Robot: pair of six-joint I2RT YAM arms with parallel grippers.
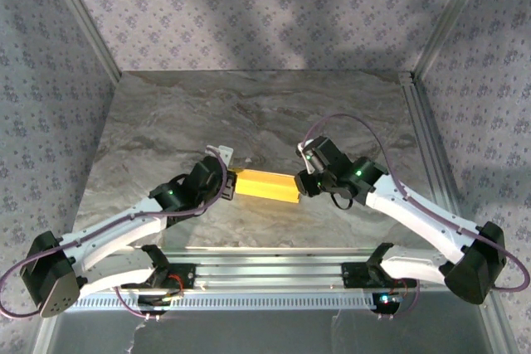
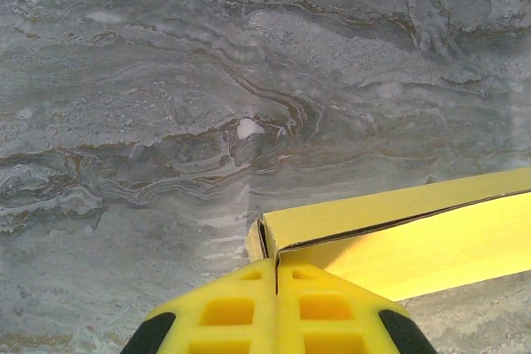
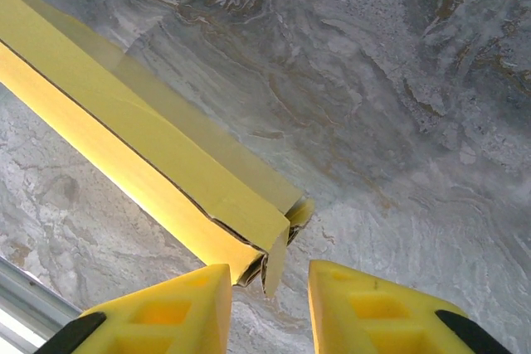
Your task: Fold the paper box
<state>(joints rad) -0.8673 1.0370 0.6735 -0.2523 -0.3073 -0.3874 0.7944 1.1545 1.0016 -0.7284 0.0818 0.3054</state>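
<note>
Yellow fingers of the left gripper [image 2: 276, 269] are pressed together, their tips against one end of the paper box [image 2: 398, 238] (a thin edge is pinched between them). Across from it, the right gripper [image 3: 270, 273] stands partly open, with the box's other end and a loose flap [image 3: 275, 256] at the gap, unclamped. Folded and yellow, the box is held up above the grey marbled table [image 1: 249, 105], between the two grippers.
</note>
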